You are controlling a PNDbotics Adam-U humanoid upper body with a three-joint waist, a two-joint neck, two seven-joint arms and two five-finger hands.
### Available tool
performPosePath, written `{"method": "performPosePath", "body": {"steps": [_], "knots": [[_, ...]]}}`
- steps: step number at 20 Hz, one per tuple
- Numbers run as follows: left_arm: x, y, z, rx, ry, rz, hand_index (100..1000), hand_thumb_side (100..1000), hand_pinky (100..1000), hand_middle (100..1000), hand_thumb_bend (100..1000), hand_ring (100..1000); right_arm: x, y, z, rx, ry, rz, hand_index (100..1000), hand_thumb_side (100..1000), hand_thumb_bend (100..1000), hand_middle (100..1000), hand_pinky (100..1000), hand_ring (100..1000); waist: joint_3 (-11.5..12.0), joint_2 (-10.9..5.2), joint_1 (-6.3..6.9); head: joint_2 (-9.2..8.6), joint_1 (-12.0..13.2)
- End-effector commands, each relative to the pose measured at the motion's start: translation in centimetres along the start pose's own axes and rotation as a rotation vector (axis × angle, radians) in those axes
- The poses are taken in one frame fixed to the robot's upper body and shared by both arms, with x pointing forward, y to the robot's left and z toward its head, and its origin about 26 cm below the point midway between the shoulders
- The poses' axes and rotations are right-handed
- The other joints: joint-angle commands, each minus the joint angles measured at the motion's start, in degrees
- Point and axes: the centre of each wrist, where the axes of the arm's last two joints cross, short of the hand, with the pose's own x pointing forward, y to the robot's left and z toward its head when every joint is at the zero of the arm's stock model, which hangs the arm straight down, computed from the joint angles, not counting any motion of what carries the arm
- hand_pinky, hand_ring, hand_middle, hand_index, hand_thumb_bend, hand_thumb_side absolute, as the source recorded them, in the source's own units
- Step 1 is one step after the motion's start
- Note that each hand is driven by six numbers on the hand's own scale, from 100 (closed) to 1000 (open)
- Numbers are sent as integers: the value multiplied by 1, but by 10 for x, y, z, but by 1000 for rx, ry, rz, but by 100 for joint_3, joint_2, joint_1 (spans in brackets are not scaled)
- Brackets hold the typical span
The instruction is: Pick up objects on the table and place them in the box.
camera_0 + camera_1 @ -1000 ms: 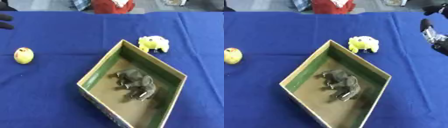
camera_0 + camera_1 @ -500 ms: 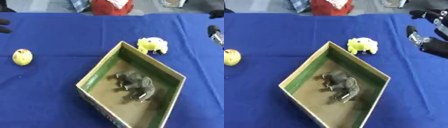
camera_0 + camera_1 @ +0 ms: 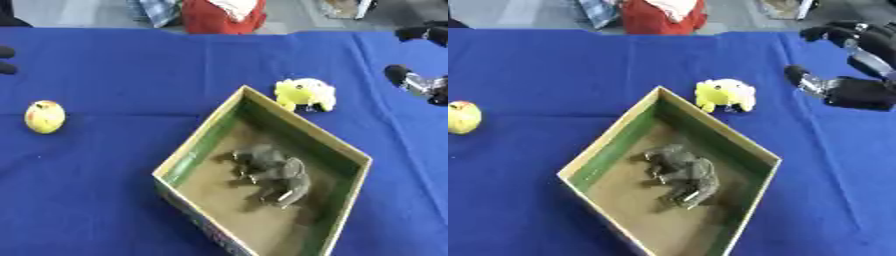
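Note:
An open cardboard box [image 3: 203, 145] with green inner walls sits mid-table, turned like a diamond. A grey toy elephant [image 3: 273, 172] lies on its floor. Just beyond the box's far corner stands a yellow plush frog [image 3: 725, 94]. A yellow apple-like fruit [image 3: 45, 116] rests on the cloth at the left. My right hand [image 3: 859, 92] hovers to the right of the frog, open, fingers and thumb spread toward it, holding nothing. Only dark fingertips of my left hand [image 3: 7, 59] show at the left edge.
Blue cloth [image 3: 131, 70] covers the whole table. A red and white object [image 3: 223, 14] stands past the far edge. Bare cloth lies between the fruit and the box and around the frog.
My right hand has come in from the right edge, moving leftward toward the yellow frog. The box, elephant, frog and fruit have stayed put.

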Motion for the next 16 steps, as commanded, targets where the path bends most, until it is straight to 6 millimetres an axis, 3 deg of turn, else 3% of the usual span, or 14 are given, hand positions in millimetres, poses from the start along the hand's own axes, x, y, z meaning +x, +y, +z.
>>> {"method": "performPosePath", "body": {"steps": [1, 12, 16], "knots": [[7, 1, -2, -9, -26, -6, 836, 1000, 589, 690, 127, 631, -8, -10, -6, -6, 15, 17, 951, 909, 451, 810, 948, 920, 20, -76, -15, -89, -64], [7, -3, -2, -24, -25, 1, 835, 1000, 587, 690, 112, 631, -29, -13, -27, 0, 54, -11, 961, 785, 602, 794, 957, 932, 230, 21, -43, -206, -255], [8, -4, -2, -27, -25, 4, 835, 1000, 587, 689, 111, 630, -32, -13, -33, 10, 55, -16, 966, 763, 609, 796, 959, 933, 295, 45, -45, -242, -324]]}}
